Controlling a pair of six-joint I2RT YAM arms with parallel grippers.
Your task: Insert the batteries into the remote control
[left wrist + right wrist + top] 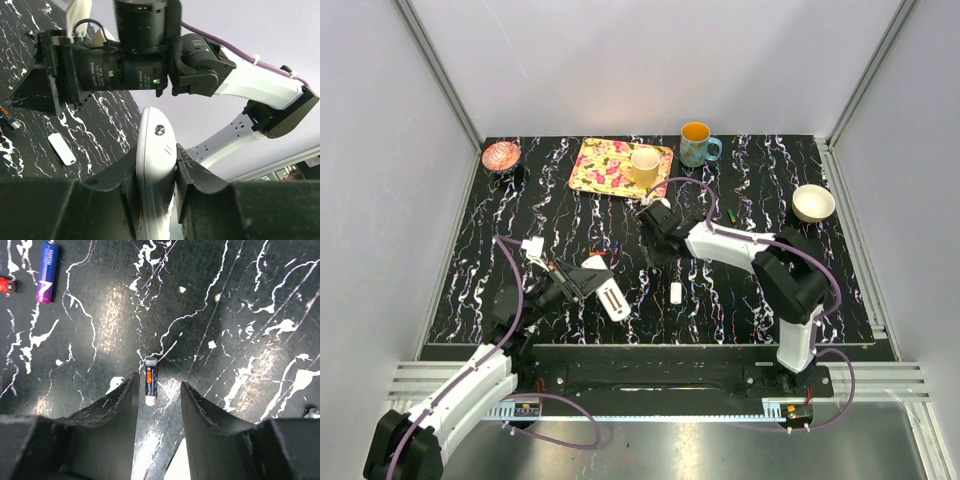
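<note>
My left gripper (598,290) is shut on the white remote control (614,300) and holds it off the table; in the left wrist view the remote (156,165) stands edge-on between the two fingers. My right gripper (655,240) is open and low over the table. In the right wrist view a dark battery with an orange band (151,381) lies on the table between its fingertips (157,385), nearer the left finger and untouched. A purple battery (47,271) lies further off at the upper left, with a small red piece (6,285) beside it.
A small white oblong piece (675,292) lies near the table's middle and also shows in the left wrist view (62,149). At the back stand a pink bowl (501,155), a floral tray (605,165) with a yellow mug (644,165), a blue mug (697,145) and a white bowl (813,203).
</note>
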